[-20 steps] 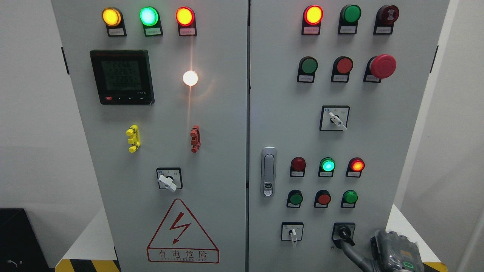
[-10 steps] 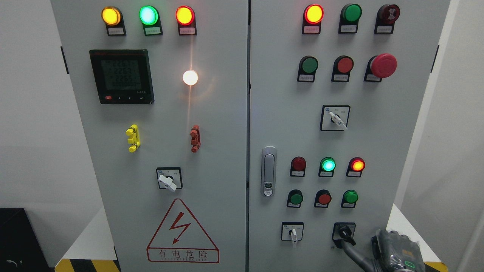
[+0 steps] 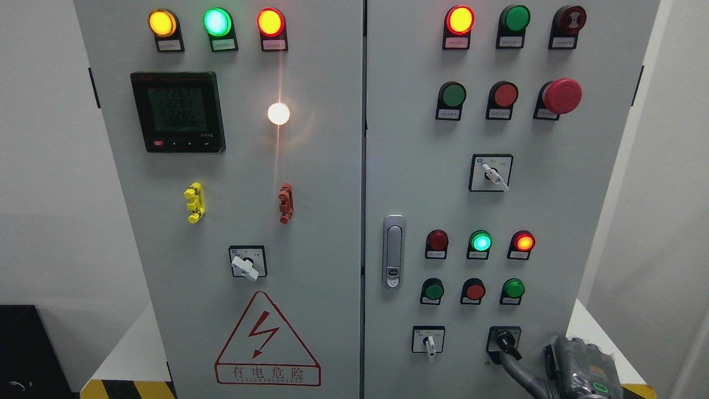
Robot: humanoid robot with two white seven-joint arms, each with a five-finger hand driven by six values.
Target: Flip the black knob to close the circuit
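finger on the knob

glossy black rotary knob [image 3: 504, 341] sits on its square black plate at the lower right of the matte grey steel cabinet door [image 3: 410, 166]. right hand [image 3: 579, 368], grey and plastic-shelled, reaches one slim dark finger [image 3: 515, 368] up against the knob's lower edge; whether the others curl, i cannot tell.

Place: an electrical or industrial test room, set up around a control cabinet.
Main sign: a grey two-door switchgear cabinet [image 3: 332, 166] fills the view.
Indicators: rows of lit lamps [image 3: 217, 22] and push buttons [image 3: 475, 291] on both doors.
Meter: a black digital panel meter [image 3: 177, 111] showing three rows of figures.
Safety marks: a red lightning warning triangle [image 3: 267, 343] with Chinese lettering, and a red mushroom stop button [image 3: 561, 95].
Surroundings: plain white walls [image 3: 50, 194]; yellow-black hazard striping [image 3: 127, 389] at the base.
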